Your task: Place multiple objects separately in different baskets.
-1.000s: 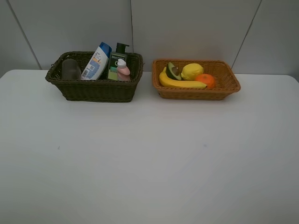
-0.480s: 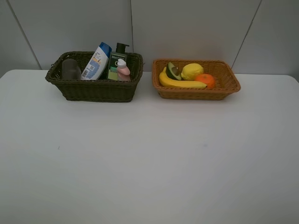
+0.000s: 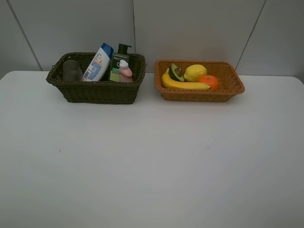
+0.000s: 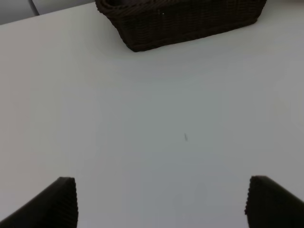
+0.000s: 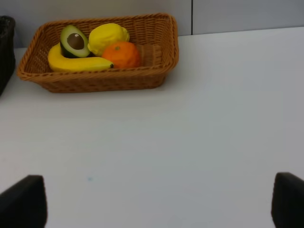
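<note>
Baskets sit side by side at the far edge of the white tabletop [image 3: 152,156], and from where I stand the sorting looks finished. The dark olive basket [image 3: 95,90] holds the white blue-capped bottle [image 3: 98,63], the dark green pump bottle [image 3: 120,62], the small pink bottle [image 3: 125,71] and, at its far-left end, the mauve cup [image 3: 72,71]. The orange-tan basket [image 3: 199,92] holds the banana [image 3: 184,85], the halved avocado [image 3: 176,72], the lemon [image 3: 195,72] and the orange [image 3: 209,81]. Nothing lies loose on the tabletop between the baskets and the near edge. Neither arm shows in the high view; each wrist view shows only its own fingertips. The left pincer [image 4: 161,202] stands wide and empty over bare tabletop, well short of the dark basket, and the right pincer [image 5: 159,202] is spread fully and empty too, facing the fruit basket from a distance. Doing this step well, I judge, means keeping both arms drawn back and raised, clear of the basket rims, so the leaning bottles are not knocked.
</note>
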Tool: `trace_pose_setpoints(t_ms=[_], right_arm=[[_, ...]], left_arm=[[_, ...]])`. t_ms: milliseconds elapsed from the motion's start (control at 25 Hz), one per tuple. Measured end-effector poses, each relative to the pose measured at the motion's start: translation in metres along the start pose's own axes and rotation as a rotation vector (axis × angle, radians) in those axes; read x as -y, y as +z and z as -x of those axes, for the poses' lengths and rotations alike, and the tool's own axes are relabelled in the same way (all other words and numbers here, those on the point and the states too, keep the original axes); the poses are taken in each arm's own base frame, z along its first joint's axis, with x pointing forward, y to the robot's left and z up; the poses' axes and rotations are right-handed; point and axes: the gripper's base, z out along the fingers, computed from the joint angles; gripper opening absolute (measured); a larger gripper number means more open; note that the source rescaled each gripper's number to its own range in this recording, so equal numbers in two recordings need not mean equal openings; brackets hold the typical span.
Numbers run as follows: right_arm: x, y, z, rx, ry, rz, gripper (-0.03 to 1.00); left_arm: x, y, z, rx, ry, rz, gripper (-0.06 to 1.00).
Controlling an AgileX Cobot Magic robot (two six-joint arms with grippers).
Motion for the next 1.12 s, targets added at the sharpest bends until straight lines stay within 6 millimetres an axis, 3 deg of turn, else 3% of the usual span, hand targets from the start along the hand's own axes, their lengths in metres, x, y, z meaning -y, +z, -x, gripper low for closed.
trace_pose_setpoints(t_ms=[1120], right_arm=[[0.0,0.0,0.0,0.0,0.0,0.0,1.0]], left_arm=[[0.0,0.0,0.0,0.0,0.0,0.0,0.94]])
